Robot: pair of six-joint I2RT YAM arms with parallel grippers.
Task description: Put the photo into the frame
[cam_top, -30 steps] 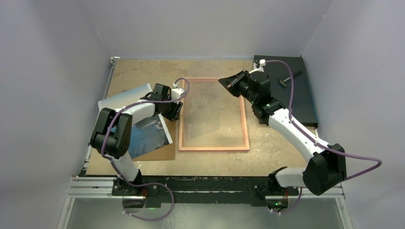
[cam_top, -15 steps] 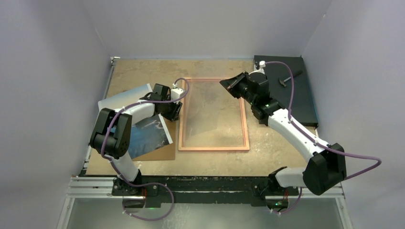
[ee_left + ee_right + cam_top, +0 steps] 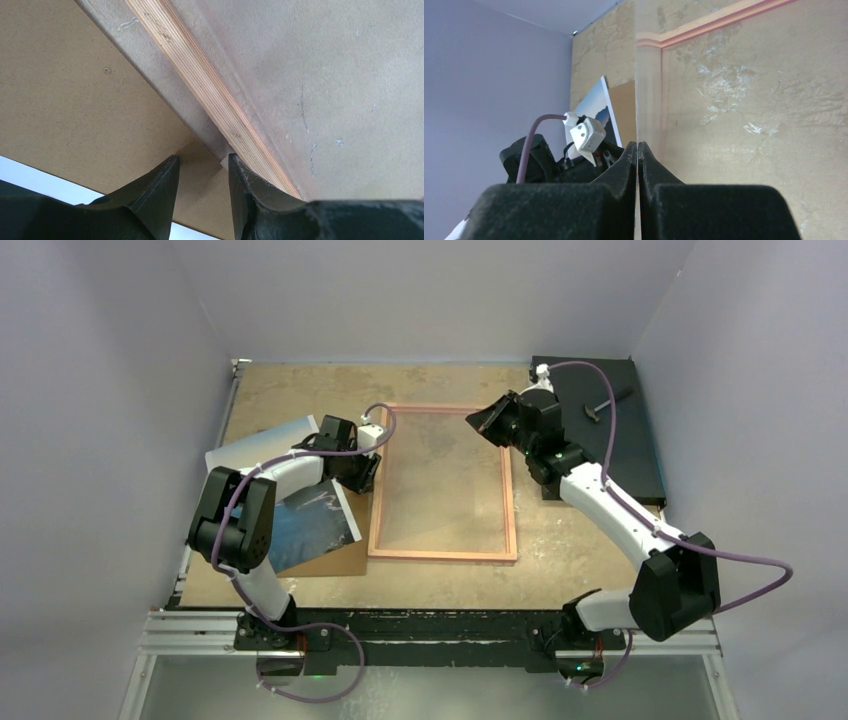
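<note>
The frame (image 3: 511,502) lies flat mid-table, its pale wood-orange rim up. My right gripper (image 3: 478,422) hovers over its far right corner, shut on a thin clear pane seen edge-on between the pads in the right wrist view (image 3: 636,75). My left gripper (image 3: 372,472) is open at the frame's left rim (image 3: 200,80); one finger rests on the brown backing board (image 3: 75,100), the other touches the rim. The photo (image 3: 310,525), blue with a white border, lies on the backing board (image 3: 345,562) at the left, partly under my left arm. It also shows in the right wrist view (image 3: 596,102).
A black tray (image 3: 625,450) sits at the back right with a small dark tool (image 3: 600,408) on it. Grey walls close in the table on three sides. My left arm (image 3: 290,465) stretches across the photo.
My right gripper has moved a little lower and nearer with the pane, whose reflection over the frame has faded. The frame has slid slightly left and nearer. The left arm has not moved.
</note>
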